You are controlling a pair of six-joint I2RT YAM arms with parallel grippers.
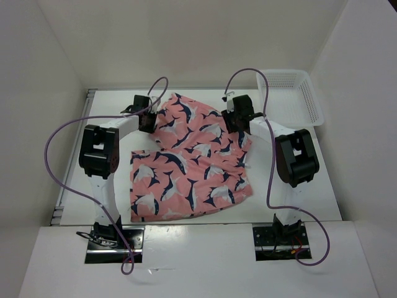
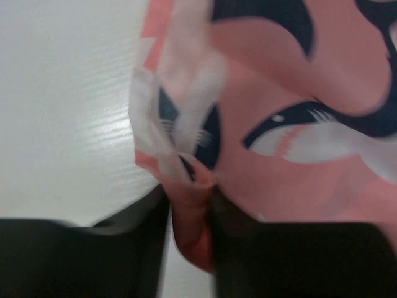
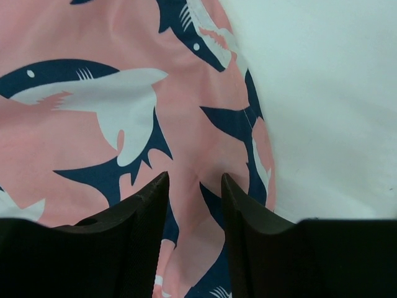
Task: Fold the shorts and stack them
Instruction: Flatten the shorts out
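The salmon-pink shorts [image 1: 186, 167] with navy-and-white shapes lie on the white table, the near part flat and the far part angled up and back. My left gripper [image 1: 147, 119] is at the far left edge of the shorts. In the left wrist view it [image 2: 189, 205] is shut on a pinched fold of the shorts [image 2: 279, 93]. My right gripper [image 1: 234, 119] is at the far right edge. In the right wrist view it [image 3: 193, 186] stands partly open, with a ridge of the shorts [image 3: 93, 112] between its fingers [image 3: 149, 205].
A white plastic mesh basket [image 1: 291, 96] stands at the table's far right corner. White walls enclose the table on the left, back and right. Purple cables loop above both arms.
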